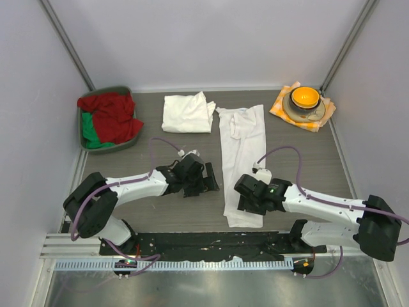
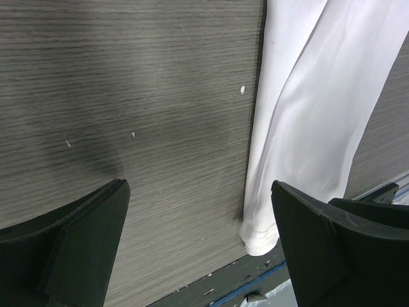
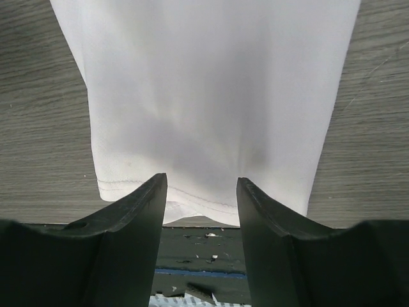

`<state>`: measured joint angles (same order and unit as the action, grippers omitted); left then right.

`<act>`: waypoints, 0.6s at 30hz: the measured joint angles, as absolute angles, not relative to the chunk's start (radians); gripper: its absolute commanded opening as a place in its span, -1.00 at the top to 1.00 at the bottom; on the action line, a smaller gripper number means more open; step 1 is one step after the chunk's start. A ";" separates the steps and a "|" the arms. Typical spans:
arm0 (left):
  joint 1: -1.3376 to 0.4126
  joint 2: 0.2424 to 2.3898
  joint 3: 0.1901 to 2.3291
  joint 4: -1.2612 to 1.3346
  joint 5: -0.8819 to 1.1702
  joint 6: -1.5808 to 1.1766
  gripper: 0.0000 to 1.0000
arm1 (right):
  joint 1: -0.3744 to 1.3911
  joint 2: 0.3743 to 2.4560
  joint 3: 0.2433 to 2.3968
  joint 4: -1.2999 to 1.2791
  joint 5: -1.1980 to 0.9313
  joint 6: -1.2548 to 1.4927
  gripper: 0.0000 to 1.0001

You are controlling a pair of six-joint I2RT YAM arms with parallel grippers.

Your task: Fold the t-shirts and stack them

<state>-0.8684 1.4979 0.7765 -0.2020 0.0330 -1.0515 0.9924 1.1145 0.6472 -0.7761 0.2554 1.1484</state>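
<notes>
One white t-shirt (image 1: 241, 153) lies on the table folded lengthwise into a long narrow strip, running from the back to the near edge. A second t-shirt (image 1: 187, 114) sits folded into a square at the back, left of the strip. My right gripper (image 1: 246, 203) hovers over the strip's near hem. In the right wrist view its jaws (image 3: 201, 182) stand apart astride the hem of the shirt (image 3: 211, 83), which arches up slightly between them. My left gripper (image 1: 209, 180) is wide open just left of the strip, over bare table (image 2: 199, 188), with the shirt's edge (image 2: 307, 128) by its right finger.
A green bin (image 1: 125, 93) with red and green cloths stands at the back left. An orange bowl (image 1: 305, 97) rests on a checked cloth (image 1: 279, 107) at the back right. The black base plate (image 1: 211, 240) runs along the near edge, and walls close in both sides.
</notes>
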 measured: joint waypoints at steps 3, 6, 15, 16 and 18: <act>-0.868 1.494 0.773 -0.202 0.028 -1.052 -0.96 | 1.007 1.136 0.647 -0.755 0.255 1.150 -0.02; -0.868 1.493 0.768 -0.202 0.027 -1.052 -0.96 | 1.016 1.152 0.645 -0.736 0.251 1.151 0.09; -0.868 1.487 0.754 -0.202 0.026 -1.052 -0.96 | 1.035 1.181 0.640 -0.711 0.251 1.155 0.27; -0.868 1.486 0.754 -0.202 0.026 -1.052 -0.96 | 1.035 1.181 0.640 -0.711 0.251 1.155 0.28; -0.868 1.483 0.753 -0.202 0.026 -1.052 -0.95 | 1.035 1.181 0.640 -0.711 0.252 1.155 0.31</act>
<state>-0.8684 1.4834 0.7528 -0.2020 0.0257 -1.0523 1.0351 1.1809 0.6395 -0.7113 0.2516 1.1545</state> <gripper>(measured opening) 0.977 0.364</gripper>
